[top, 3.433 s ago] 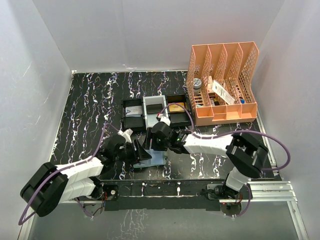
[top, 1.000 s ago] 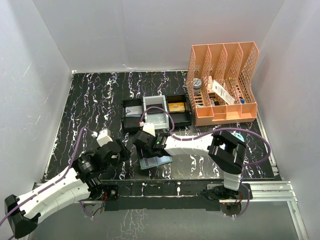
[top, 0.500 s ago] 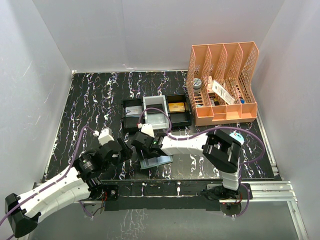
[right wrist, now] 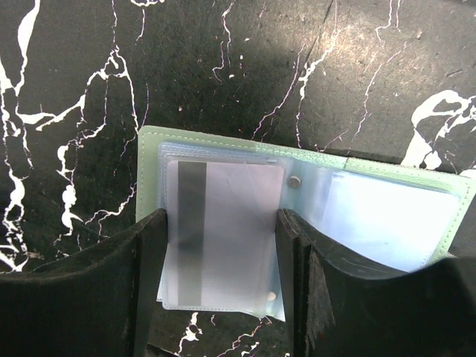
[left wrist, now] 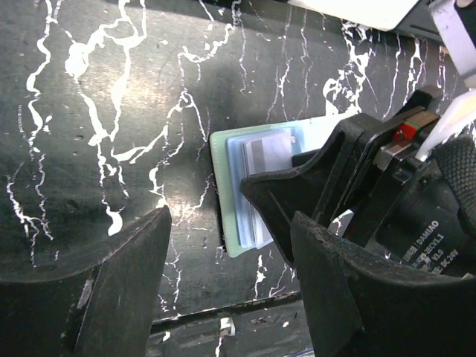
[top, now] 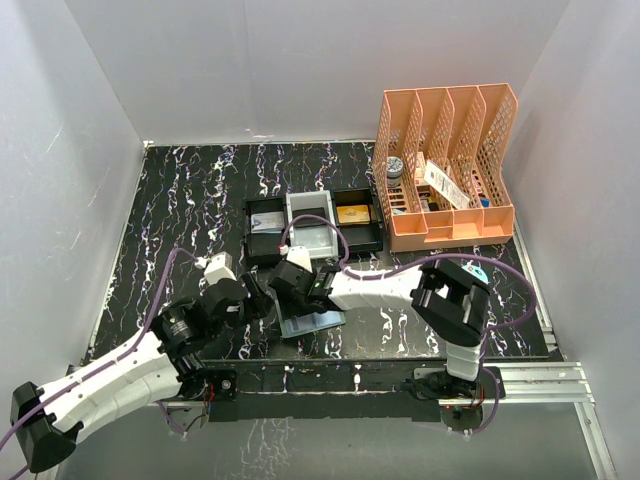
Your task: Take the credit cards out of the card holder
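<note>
Sage-green and soft, the card holder [right wrist: 357,216] lies open on the marbled table [right wrist: 223,59]. The right gripper [right wrist: 221,219] straddles its likely stiff, slick credit card [right wrist: 230,245] by the side edges; whether it pinches cannot be told. The left gripper [left wrist: 227,223] gapes empty.

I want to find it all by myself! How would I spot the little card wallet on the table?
Start at the row of black and white trays in the middle of the marbled black table. Just in front of them, towards the arms, the card holder lies open under the right gripper. It is the only soft, pale green thing, with see-through card pockets.
</note>
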Available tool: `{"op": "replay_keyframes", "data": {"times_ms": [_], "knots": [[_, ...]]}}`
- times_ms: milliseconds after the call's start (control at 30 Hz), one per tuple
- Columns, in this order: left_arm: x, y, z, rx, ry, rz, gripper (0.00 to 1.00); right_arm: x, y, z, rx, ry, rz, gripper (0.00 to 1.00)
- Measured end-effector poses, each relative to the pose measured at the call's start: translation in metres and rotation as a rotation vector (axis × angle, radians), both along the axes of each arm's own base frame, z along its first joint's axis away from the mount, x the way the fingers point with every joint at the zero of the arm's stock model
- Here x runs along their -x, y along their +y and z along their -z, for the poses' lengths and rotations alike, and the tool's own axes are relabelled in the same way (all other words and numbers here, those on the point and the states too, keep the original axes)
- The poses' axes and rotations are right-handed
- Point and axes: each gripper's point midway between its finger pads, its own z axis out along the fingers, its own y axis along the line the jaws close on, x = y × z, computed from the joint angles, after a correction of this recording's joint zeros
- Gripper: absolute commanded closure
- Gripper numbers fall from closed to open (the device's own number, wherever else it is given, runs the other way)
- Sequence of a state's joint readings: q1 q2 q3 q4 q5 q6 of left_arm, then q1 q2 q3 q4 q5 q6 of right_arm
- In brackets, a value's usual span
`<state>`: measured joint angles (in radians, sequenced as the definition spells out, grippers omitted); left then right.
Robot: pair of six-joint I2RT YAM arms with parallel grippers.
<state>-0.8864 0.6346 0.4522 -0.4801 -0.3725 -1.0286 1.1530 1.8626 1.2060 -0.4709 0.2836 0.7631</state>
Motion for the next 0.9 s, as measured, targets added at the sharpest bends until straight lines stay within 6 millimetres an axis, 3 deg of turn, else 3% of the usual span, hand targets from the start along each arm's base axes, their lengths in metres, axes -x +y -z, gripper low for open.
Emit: {"op": "replay_keyframes", "data": {"times_ms": [500,900], "knots": [[0.008,-0.028,0.008,0.077,0.010,0.135,0.36,0.000,0.004,-0.006,-0.168,0.079,0.004,0.42],[0.010,-0.016,0.013,0.048,0.026,0.095,0.36,-0.002,0.008,-0.005,-0.107,0.083,0.000,0.36]]}}
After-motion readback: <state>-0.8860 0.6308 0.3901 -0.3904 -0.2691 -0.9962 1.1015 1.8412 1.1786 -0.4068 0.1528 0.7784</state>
